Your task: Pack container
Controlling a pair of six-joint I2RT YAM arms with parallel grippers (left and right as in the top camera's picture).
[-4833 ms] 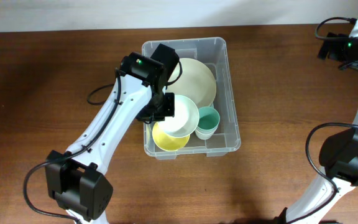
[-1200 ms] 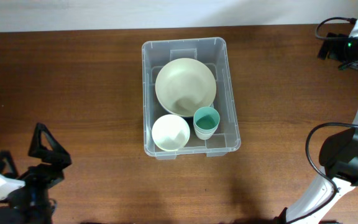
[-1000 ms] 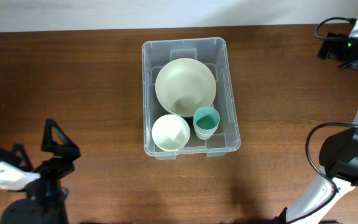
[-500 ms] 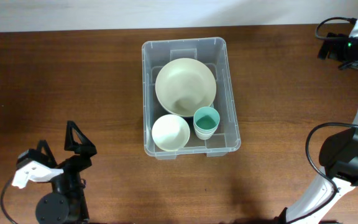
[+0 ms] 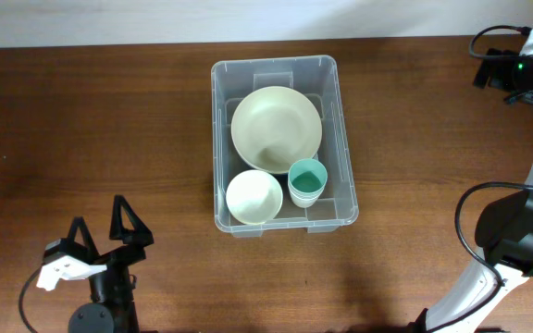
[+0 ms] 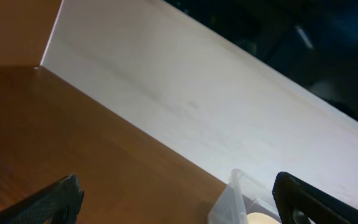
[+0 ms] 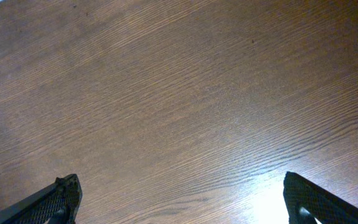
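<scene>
The clear plastic container (image 5: 345, 139) stands mid-table. Inside it are a large cream bowl (image 5: 276, 129), a white bowl (image 5: 254, 197) and a teal cup (image 5: 307, 181). My left gripper (image 5: 101, 229) is well apart from it near the table's front left edge, open, with nothing between its fingers. In the left wrist view the left gripper (image 6: 182, 202) points level toward the back wall, with the container (image 6: 234, 194) off to the right. The right gripper (image 7: 182, 199) is open over bare wood, holding nothing.
The right arm (image 5: 524, 67) rises at the far right edge, its base (image 5: 512, 236) at the front right. A pale wall (image 6: 216, 106) runs behind the table's far edge. Brown wood table (image 5: 109, 120) lies on both sides of the container.
The left arm has left the container, where it earlier held the white bowl, and pulled back to the front left. Over the last second its gripper shifted right along the front edge.
</scene>
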